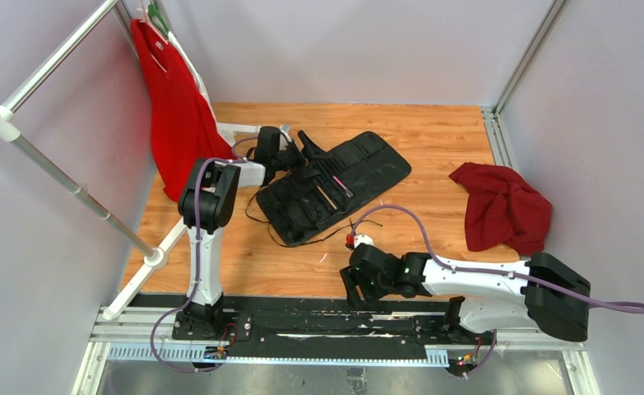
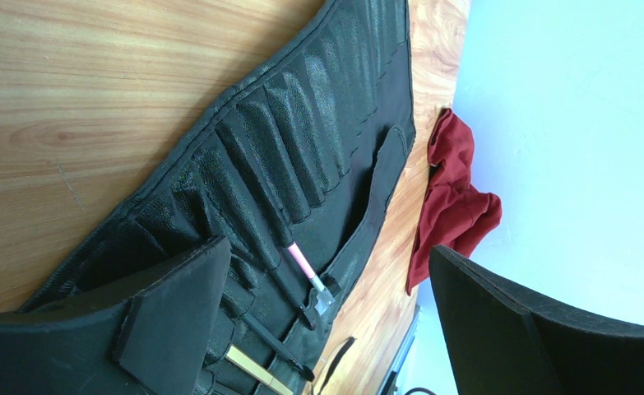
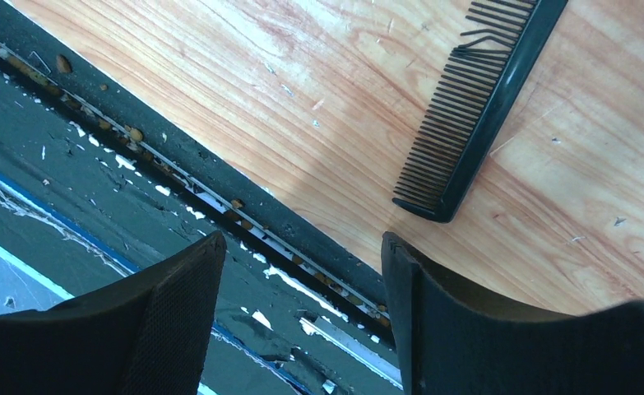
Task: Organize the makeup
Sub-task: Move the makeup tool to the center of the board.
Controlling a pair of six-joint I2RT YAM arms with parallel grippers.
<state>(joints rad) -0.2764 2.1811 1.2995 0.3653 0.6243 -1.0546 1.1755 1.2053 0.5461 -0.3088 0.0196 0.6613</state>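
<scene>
The black slotted roll lies open on the wooden table, also in the left wrist view. Several makeup brushes sit in its pockets: a pink-shafted one, black ones and a tan one. My left gripper is open and empty just above the middle of the roll's back edge. My right gripper is open and empty over the table's near edge. A black comb lies on the wood just beyond it.
A dark red cloth is crumpled at the right of the table. A red garment hangs on the white rack at the left. The roll's black cord trails toward a small white and red object. The black rail borders the near edge.
</scene>
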